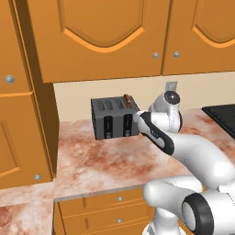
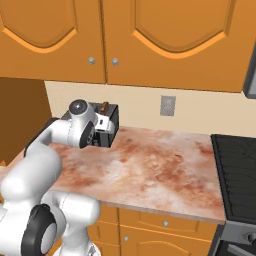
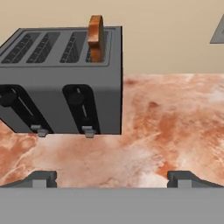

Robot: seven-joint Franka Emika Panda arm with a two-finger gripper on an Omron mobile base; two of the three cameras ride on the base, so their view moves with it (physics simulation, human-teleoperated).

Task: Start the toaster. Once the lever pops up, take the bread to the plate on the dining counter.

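The toaster (image 3: 61, 78) stands near the back wall of the marbled tabletop (image 3: 175, 113), toward its left end, with the bread (image 3: 96, 37) sticking up out of the rightmost slot. The gripper (image 3: 112, 177) hangs low over the tabletop in front of the toaster and well short of it, its fingers (image 3: 41, 178) spread wide and holding nothing. The step in hand looks to be starting the toaster, so the target is one of the two levers on the dark front panels; both knobs sit at the top of their tracks, and the right-hand one (image 3: 75, 97), under the slots that hold the bread, seems the one to press. A clean way would be to advance toward that panel, bring one fingertip just above the knob, and push straight down along the track, keeping the force in line so the light toaster is not shoved back or tipped. Narrowing the fingers first may give a firmer single contact. No brand, label or writing can be read on the toaster or elsewhere.
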